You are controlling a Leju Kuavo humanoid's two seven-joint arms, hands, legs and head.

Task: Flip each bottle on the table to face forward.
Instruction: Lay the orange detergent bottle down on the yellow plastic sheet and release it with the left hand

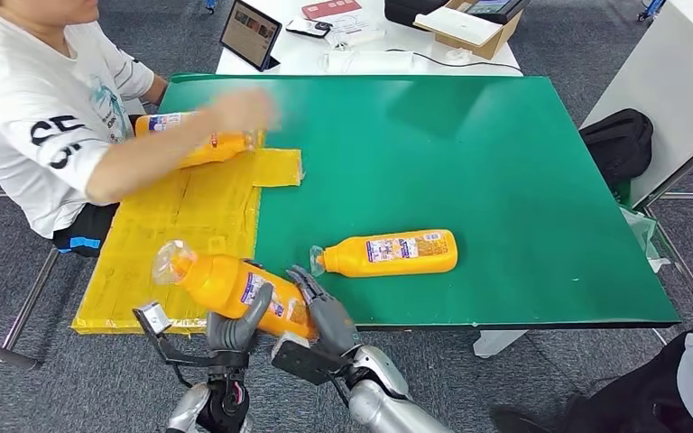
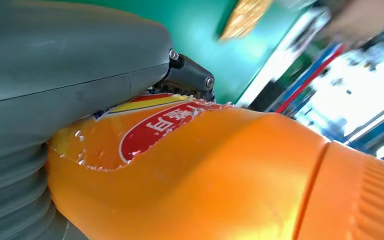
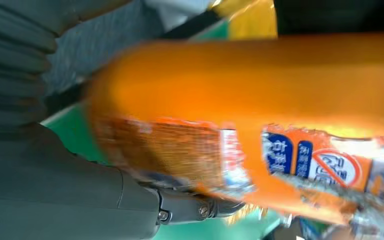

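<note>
Bottle (image 1: 226,282) in robot's left hand, label lettering unreadable.

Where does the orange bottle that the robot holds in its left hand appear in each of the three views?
Head view: the held bottle is low and left of centre, over the table's near edge, cap up-left.
Left wrist view: the held bottle takes up the lower and right part, beside the left hand.
Right wrist view: it crosses the upper half, above the right hand.
Shared landmark: the green table.

Bare green table (image 1: 505,162) lies beyond the lying bottle (image 1: 388,253); person's arm (image 1: 158,153) blocks far-left.
</note>
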